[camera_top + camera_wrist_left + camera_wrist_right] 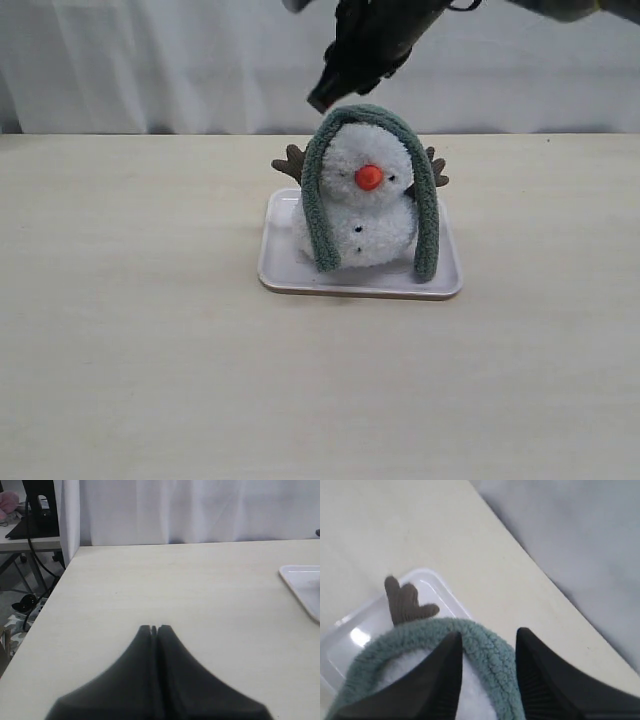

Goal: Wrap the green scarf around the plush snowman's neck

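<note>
Exterior view: the plush snowman (365, 215) sits upright on a white tray (280, 270) in the middle of a pale table (140, 350), before a white curtain (150, 60). The green scarf (318, 210) is draped over the crown of the head like a hood, and its two ends hang down either side of the body to the tray. The plush snowman's neck (372, 200), just under the orange nose (369, 177), is bare at the front. Brown twig arms (290, 163) project behind the scarf. The right gripper (322, 96) hangs just above the scarf, at the top of the head on the view's left. Left wrist view: the left gripper (154, 629) has its jaws pressed together on nothing, above bare table and well apart from the tray, of which only a corner shows. Right wrist view: the jaws stand part-way open, and the band of scarf on the head runs through the gap between them — whether the pads touch the knit cannot be told. One twig arm and the tray lie beyond.
</note>
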{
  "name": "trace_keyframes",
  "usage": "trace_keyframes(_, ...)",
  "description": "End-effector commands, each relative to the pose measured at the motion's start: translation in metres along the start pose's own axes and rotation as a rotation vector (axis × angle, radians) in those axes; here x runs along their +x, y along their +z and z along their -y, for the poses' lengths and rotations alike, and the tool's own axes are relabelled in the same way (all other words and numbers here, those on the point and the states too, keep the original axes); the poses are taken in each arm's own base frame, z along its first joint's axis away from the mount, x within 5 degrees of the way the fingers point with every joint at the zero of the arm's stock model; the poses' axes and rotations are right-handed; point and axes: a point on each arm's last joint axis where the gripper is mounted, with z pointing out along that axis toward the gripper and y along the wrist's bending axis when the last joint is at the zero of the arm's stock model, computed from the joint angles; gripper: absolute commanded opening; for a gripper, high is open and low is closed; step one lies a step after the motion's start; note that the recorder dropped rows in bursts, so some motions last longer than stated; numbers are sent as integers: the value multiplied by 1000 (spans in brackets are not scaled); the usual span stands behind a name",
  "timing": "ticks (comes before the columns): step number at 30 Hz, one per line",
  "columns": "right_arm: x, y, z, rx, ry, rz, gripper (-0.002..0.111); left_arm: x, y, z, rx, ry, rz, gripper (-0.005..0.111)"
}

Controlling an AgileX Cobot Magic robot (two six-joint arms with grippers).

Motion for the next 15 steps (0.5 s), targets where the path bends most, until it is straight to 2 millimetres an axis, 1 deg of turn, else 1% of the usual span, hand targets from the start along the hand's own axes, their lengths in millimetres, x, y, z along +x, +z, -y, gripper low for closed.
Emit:
trace_keyframes(1,-15,-28,4,-90,230,-11,35,-1,0,0,7,-2,13,0)
trace_keyframes(4,-20,-30,5,-127,296,-66,35,-1,0,0,7,-2,13,0)
trace_keyframes(6,-21,-21,5,-120,291,-93,33,-1,0,0,7,-2,13,0)
trace_keyframes(7,-22,-14,4,-122,290,-101,29,-1,0,0,7,-2,13,0)
trace_keyframes(8,-22,-6,3,-123,289,-103,23,-1,0,0,7,-2,13,0)
trace_keyframes(10,-21,8,0,-125,284,-106,8,-1,0,0,7,-2,13,0)
trace_keyframes(11,-21,16,-2,-126,283,-106,4,-1,0,0,7,-2,13,0)
trace_keyframes(12,-20,24,-3,-118,277,-108,4,-1,0,0,7,-2,13,0)
trace_keyframes(13,-16,37,-3,-86,277,-131,4,-1,0,0,7,-2,13,0)
trace_keyframes(14,-14,43,-3,-66,282,-146,4,-1,0,0,7,-2,13,0)
trace_keyframes(15,-9,54,-3,-36,274,-183,4,-1,0,0,7,-2,13,0)
